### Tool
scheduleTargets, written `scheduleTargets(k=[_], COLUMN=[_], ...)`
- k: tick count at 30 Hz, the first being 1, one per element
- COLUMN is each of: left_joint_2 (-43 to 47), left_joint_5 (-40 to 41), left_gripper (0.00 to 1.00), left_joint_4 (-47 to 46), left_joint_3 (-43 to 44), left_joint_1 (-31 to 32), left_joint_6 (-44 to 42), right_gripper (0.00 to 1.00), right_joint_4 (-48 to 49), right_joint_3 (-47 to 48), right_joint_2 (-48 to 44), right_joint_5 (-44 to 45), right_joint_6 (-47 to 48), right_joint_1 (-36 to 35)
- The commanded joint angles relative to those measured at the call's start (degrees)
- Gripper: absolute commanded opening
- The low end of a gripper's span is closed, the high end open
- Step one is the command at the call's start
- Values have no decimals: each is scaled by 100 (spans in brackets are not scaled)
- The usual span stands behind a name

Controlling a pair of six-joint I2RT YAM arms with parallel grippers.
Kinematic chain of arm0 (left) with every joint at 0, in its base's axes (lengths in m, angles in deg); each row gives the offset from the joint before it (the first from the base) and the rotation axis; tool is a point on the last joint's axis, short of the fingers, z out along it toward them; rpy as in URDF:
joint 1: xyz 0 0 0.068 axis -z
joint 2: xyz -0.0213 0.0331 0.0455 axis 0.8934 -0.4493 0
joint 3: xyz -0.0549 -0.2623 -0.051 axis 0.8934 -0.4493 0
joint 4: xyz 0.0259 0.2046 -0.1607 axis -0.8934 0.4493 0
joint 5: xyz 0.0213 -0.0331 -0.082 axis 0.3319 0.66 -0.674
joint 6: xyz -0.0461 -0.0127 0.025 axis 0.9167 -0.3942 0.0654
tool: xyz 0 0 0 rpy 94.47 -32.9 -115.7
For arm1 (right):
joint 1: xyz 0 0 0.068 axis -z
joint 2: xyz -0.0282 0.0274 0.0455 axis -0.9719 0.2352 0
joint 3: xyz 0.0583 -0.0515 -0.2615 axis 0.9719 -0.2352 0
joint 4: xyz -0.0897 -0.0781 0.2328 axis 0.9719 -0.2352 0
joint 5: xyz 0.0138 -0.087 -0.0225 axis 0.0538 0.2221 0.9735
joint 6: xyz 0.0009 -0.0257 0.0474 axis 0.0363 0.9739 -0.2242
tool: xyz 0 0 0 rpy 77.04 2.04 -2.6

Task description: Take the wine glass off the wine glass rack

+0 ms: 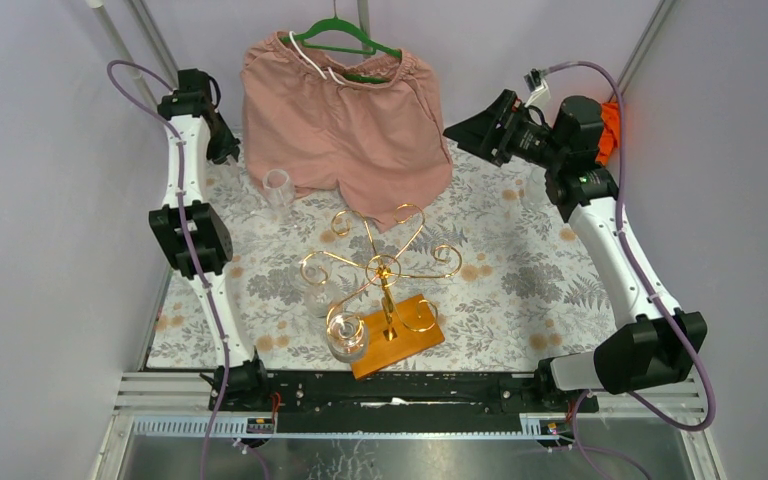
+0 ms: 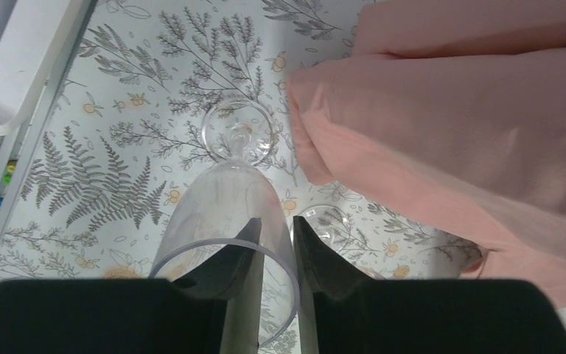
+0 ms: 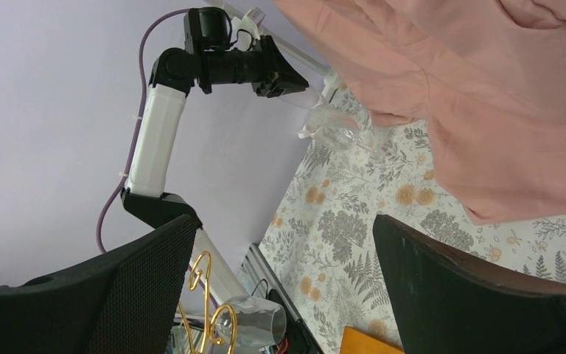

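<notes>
At the upper left of the overhead view, you find the wine glass (image 1: 277,188) off the wine glass rack (image 1: 385,268). It sits just beside the left hem of the pink shorts (image 1: 350,115), over the floral tablecloth (image 1: 520,270). The glass is clear and colourless, with a tall bowl, a short stem and a round foot.

Its long axis runs near upright, rim up toward the wrist camera and foot down toward the cloth. In the left wrist view, the rim lies at lower centre and the foot at upper centre. You cannot tell whether the foot touches the cloth.

Note that the left gripper (image 2: 274,236) is closed to a narrow gap on the bowl wall at the rim. One finger (image 2: 232,265) is inside the bowl and the other outside.

At lower centre of the overhead view, the rack stands with its gold post and scroll arms set in an orange-brown wooden base (image 1: 415,335). A second glass (image 1: 346,335) hangs from a scroll arm at the left end of the base.

At the upper right of that view, the right gripper (image 3: 284,221) is spread fully wide and holds nothing. It is well apart from both glasses.
</notes>
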Motion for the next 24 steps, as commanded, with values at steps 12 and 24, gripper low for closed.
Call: scheduleTargets(k=[12,24], left_joint_2=[21,610], left_joint_5=[-136,-6], left_gripper=[34,42], left_joint_4=[214,219], left_joint_3=[339,618], left_joint_1=[-4,-8], left_joint_6=[-166,-113], right_gripper=[100,100], right_joint_4=[771,987], right_joint_3=[-246,-355], right_joint_2=[67,93], right_joint_5=[-351,-457], right_joint_6=[-393,-567], right_joint_1=[23,20])
